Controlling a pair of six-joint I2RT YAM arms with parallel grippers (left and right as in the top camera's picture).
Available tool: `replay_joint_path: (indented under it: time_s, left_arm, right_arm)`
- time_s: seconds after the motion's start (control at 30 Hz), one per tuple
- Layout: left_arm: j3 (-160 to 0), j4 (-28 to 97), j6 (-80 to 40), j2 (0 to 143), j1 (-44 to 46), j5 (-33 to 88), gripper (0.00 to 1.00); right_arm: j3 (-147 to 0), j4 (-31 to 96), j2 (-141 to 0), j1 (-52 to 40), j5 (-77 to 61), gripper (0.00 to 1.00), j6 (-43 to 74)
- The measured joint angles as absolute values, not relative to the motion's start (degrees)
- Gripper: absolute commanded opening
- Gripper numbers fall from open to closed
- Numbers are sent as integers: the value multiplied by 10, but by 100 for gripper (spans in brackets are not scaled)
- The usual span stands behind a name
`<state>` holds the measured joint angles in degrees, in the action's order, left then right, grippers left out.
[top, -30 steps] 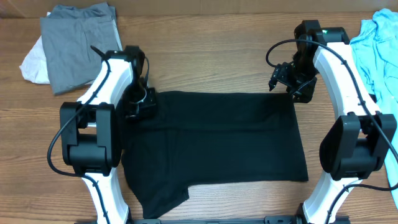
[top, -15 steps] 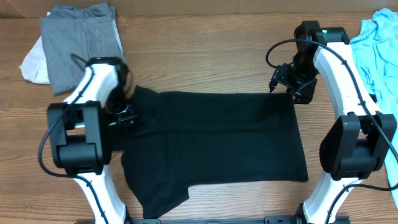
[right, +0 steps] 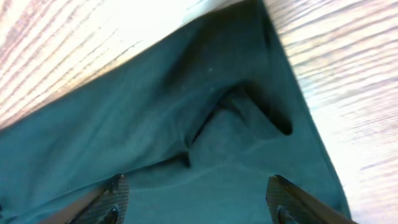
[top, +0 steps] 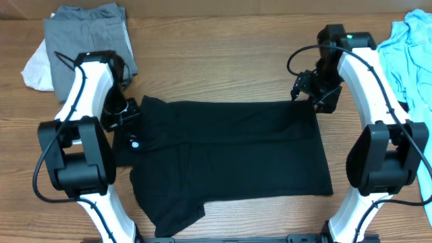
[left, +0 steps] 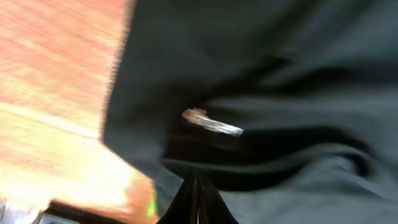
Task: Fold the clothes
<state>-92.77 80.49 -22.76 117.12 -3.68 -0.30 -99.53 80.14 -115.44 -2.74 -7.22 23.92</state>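
Note:
A large black shirt (top: 236,148) lies spread flat across the middle of the wooden table, with a small white label mark (top: 135,142) near its left side. My left gripper (top: 128,116) is shut on the shirt's upper left edge. In the left wrist view the closed fingertips (left: 198,190) pinch dark fabric (left: 280,74) just below a white label (left: 211,122). My right gripper (top: 304,91) hovers open over the shirt's upper right corner. In the right wrist view its two fingers (right: 112,200) stand wide apart over rumpled cloth (right: 155,124), gripping nothing.
A folded grey garment (top: 84,40) lies on a white cloth (top: 35,67) at the back left. A light blue garment (top: 412,54) is heaped at the right edge. Bare wood (top: 223,61) shows behind the shirt.
My left gripper has moved left and slightly toward the front, drawing the shirt's upper left part outward; a white label now shows. The right arm has barely moved and its jaws have narrowed slightly.

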Motion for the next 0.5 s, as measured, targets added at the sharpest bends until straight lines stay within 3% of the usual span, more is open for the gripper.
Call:
replay_joint_path:
  time_s: [0.13, 0.27, 0.4, 0.5]
  left_arm:
    - [-931, 786, -227, 1158, 5, 29, 4]
    - [-931, 754, -227, 1158, 55, 46, 4]
    - [-931, 727, -227, 1158, 101, 62, 4]
    - [-931, 713, -227, 1159, 130, 70, 4]
  right_arm:
    - [-950, 760, -1154, -47, -73, 43, 239]
    - [-903, 718, -1154, -69, -76, 24, 245]
    - [-855, 670, -1154, -79, -77, 12, 260]
    - [-819, 632, -1155, -79, -76, 11, 271]
